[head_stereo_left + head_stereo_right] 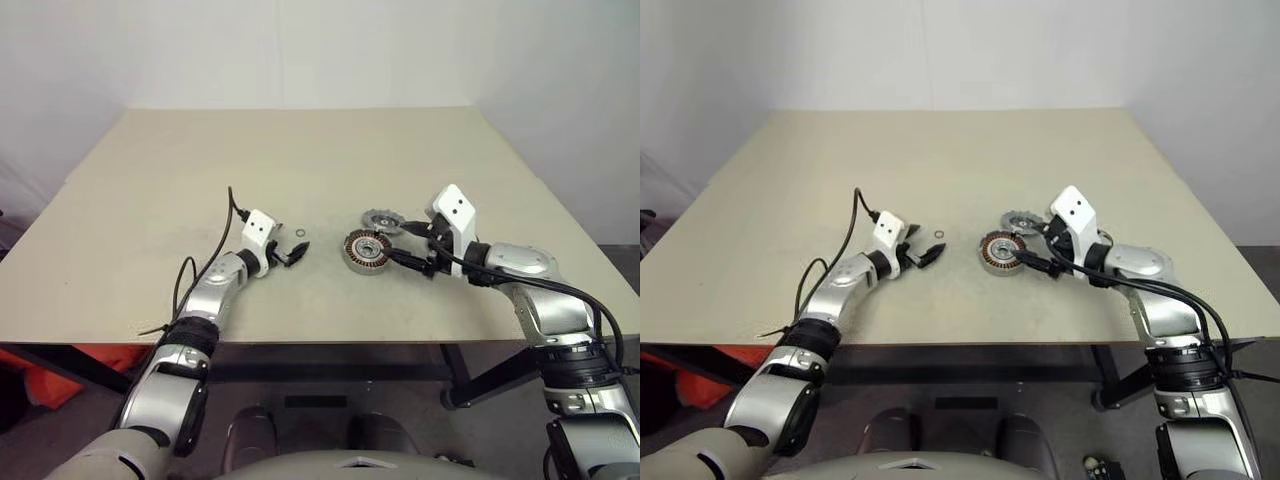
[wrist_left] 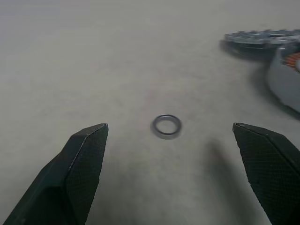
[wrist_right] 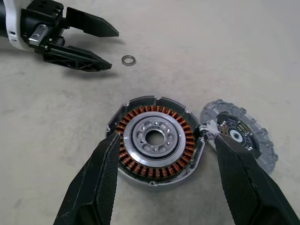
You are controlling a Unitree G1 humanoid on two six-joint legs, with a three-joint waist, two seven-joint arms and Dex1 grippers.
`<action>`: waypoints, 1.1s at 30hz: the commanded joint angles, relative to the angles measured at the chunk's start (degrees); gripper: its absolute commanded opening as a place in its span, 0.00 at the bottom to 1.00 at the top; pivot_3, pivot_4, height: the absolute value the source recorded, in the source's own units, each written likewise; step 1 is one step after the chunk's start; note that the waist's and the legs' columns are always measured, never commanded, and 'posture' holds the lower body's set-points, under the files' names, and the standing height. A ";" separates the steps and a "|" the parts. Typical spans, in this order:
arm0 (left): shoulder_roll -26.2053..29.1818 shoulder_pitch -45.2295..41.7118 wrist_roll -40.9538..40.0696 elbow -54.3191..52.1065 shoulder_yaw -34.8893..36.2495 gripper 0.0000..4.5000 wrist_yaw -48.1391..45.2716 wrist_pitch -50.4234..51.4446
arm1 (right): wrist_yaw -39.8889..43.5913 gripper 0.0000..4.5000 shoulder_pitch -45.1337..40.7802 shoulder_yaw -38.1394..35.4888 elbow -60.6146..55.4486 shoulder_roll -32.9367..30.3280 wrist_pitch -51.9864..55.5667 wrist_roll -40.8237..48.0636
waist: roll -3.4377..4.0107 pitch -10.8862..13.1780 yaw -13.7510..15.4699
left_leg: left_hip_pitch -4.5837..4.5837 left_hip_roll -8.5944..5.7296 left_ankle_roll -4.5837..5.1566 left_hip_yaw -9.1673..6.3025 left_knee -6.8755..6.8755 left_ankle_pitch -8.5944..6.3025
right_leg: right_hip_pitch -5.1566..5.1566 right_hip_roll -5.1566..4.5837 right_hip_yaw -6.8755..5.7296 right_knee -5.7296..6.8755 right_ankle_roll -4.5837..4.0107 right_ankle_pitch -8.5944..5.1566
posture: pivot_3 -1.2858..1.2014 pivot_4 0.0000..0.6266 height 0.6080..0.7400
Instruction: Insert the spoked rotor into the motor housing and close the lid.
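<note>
The motor housing (image 3: 154, 140), a disc of copper windings around a silver hub, lies flat on the table. Touching its side is the lid (image 3: 257, 140), grey with a notched edge and a dark round centre. The spoked rotor is hidden or out of view. My right gripper (image 3: 166, 143) is open and hovers just over the housing, one finger (image 3: 101, 178) at its outer edge and the other by the gap to the lid. My left gripper (image 2: 169, 133) is open and low over the table, to the left of the housing, with nothing between its fingers (image 2: 86, 159).
A small thin loose ring (image 2: 166, 126) lies on the table just ahead of the left fingertips, also seen as a ring (image 1: 301, 234) left of the housing. The beige table (image 1: 330, 335) stretches far beyond both arms. A black cable loops along the left forearm.
</note>
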 commanded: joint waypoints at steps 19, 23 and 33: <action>-2.72 -4.88 7.29 5.10 -3.78 1.00 3.51 0.66 | 0.26 0.79 -5.21 0.27 0.25 -0.92 -1.28 0.70 | 0.00 0.00 0.69 | -0.01 -0.06 0.05 -0.01 0.00 -0.02 | 0.09 -0.29 -0.07 -0.03 0.00 0.00 | 0.52 0.00 1.00; -3.35 -5.02 7.91 5.74 -4.24 1.00 2.77 0.87 | 0.24 0.79 -5.14 0.08 0.19 -1.01 -1.26 0.65 | 0.00 0.00 1.06 | 0.02 -0.11 0.08 -0.01 0.00 -0.02 | 0.18 -0.40 -0.13 -0.05 0.02 -0.01 | 0.52 0.00 1.00; -4.94 -5.79 8.76 5.24 -6.17 1.00 -0.99 2.60 | -1.30 0.79 -4.35 -0.59 -0.86 -1.14 -0.92 0.65 | 0.00 0.00 1.59 | 0.01 -0.22 0.12 -0.02 -0.01 -0.04 | 0.23 -0.61 -0.25 -0.06 0.08 -0.04 | 0.52 0.00 1.00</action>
